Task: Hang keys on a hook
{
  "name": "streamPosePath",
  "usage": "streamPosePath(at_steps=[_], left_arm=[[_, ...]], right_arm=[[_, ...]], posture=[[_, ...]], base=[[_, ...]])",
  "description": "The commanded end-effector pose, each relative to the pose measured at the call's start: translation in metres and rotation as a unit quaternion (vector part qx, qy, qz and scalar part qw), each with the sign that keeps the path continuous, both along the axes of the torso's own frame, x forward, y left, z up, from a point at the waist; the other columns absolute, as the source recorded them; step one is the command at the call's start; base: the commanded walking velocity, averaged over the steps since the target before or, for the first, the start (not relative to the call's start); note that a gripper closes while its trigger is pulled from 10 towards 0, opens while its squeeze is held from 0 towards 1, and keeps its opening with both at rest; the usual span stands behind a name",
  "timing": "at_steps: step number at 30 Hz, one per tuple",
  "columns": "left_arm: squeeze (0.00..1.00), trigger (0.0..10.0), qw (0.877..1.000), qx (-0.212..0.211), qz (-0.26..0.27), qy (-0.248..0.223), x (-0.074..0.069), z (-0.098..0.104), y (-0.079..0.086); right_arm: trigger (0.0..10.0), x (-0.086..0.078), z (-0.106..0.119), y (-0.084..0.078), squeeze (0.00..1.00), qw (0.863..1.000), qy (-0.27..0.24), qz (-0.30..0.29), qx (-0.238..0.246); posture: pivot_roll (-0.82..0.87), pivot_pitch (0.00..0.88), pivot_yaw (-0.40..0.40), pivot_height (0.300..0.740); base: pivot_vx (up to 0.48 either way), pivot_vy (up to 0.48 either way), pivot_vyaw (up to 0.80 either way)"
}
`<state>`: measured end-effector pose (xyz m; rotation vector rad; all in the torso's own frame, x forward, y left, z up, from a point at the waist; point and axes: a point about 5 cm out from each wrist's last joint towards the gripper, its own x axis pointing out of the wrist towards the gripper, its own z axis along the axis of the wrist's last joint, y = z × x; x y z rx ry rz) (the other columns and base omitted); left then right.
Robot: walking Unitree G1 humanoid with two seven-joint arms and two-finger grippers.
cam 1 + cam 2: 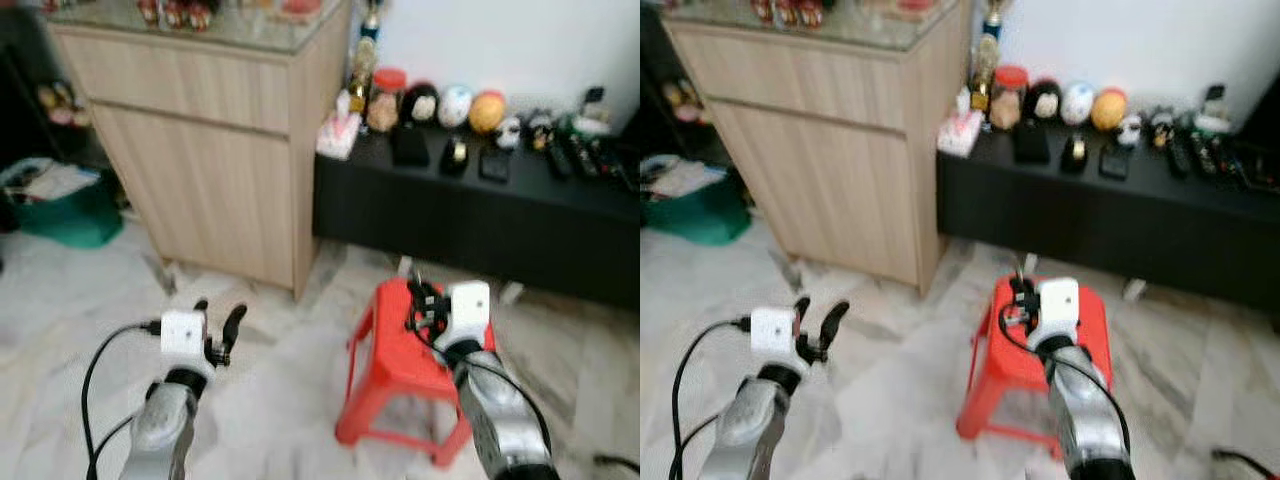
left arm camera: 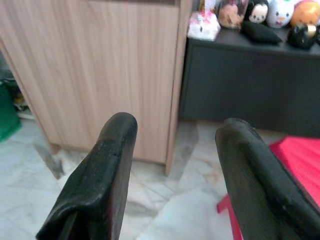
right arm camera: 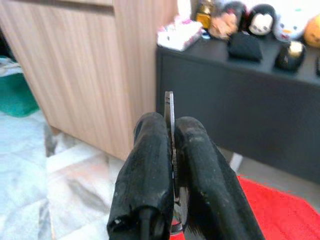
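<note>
I've got the right gripper up over the red stool, its fingers pressed together on a thin flat metal blade that pokes out between the tips; I take that to be the key. From the head camera the same gripper sits just above the stool's seat, with something dark bunched at the fingers, too blurred for me to call.

The left gripper hangs out over the marble floor, fingers spread wide, nothing between them.

So the pickup looks done: the key is in hand, clear of the stool. What's left is everything else. I can't see a hook anywhere yet. Ahead of me there's the wooden cabinet on the left and the low black tabletop loaded with jars, figurines and remotes, white wall behind it.

My read is that I'm early in the carry. Next I need to find the hook, walk to it, and bring the key up without loosening this pinch.
</note>
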<state>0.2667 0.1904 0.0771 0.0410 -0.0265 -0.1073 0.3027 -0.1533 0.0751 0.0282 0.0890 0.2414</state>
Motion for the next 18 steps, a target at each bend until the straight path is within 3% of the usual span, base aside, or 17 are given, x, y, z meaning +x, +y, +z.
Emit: streamPosePath(at_steps=[1, 6, 11, 13, 18], left_arm=[[0.0, 10.0, 1.0, 0.01, -0.012, -0.001, 0.002, 0.001, -0.003], [0.0, 10.0, 0.998, 0.021, -0.058, 0.001, 0.0, 0.004, -0.013], [0.0, 10.0, 0.989, 0.049, -0.138, 0.004, -0.002, 0.008, -0.03], [0.0, 10.0, 0.974, 0.08, -0.213, 0.014, -0.007, 0.008, -0.043], [0.0, 10.0, 0.94, 0.14, -0.309, 0.034, -0.014, 0.005, -0.059]], right_arm=[[10.0, 0.003, 0.008, 0.0, 0.0, 1.0, -0.008, 0.007, 0.0], [10.0, 0.006, 0.007, 0.011, 0.0, 0.998, 0.009, 0.055, -0.023], [10.0, 0.009, 0.01, 0.029, 0.0, 0.992, 0.024, 0.121, -0.042], [10.0, 0.011, 0.011, 0.036, 0.0, 0.988, 0.037, 0.14, -0.05], [10.0, 0.014, 0.016, 0.05, 0.0, 0.981, 0.047, 0.175, -0.065]], posture=[[0.05, 0.0, -0.095, 0.74], [0.06, 0.0, -0.096, 0.74], [0.06, 0.0, -0.094, 0.74], [0.07, 0.0, -0.095, 0.74], [0.07, 0.0, -0.086, 0.74]], base=[[0.0, 0.0, 0.0], [0.0, 0.0, 0.0], [0.0, 0.0, 0.0], [0.0, 0.0, 0.0], [0.0, 0.0, 0.0]])
